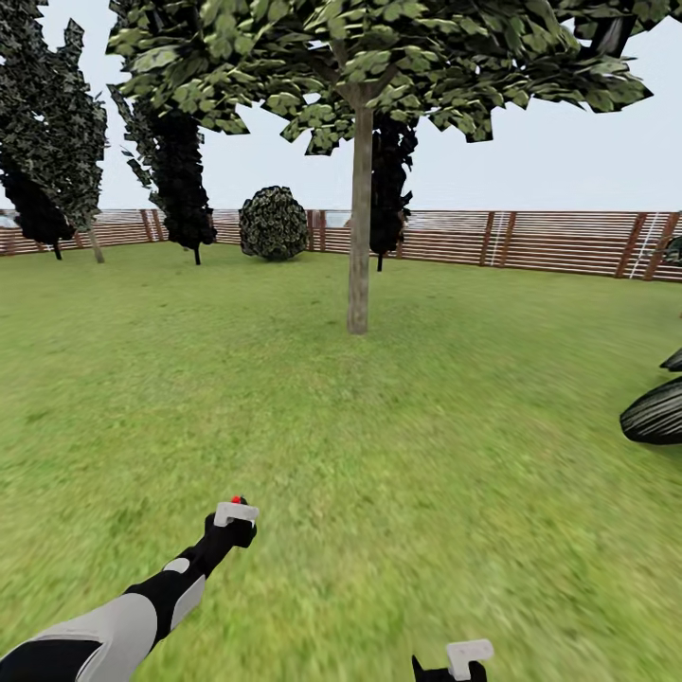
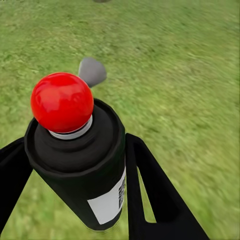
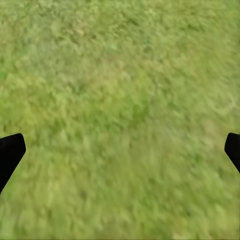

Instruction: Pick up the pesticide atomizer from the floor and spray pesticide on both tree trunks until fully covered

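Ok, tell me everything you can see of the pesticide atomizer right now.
The pesticide atomizer is a small black cylinder with a glossy red ball tip on a pale collar and a white label with dark print on its side. It sits clamped between the left pincer's two black fingers, over the grass. In the head view it shows at the end of the outstretched left arm, red tip up.

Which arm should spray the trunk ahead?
Left. Its pincer is clamped around the pesticide atomizer, extended toward the tree trunk; the right pincer is open over grass.
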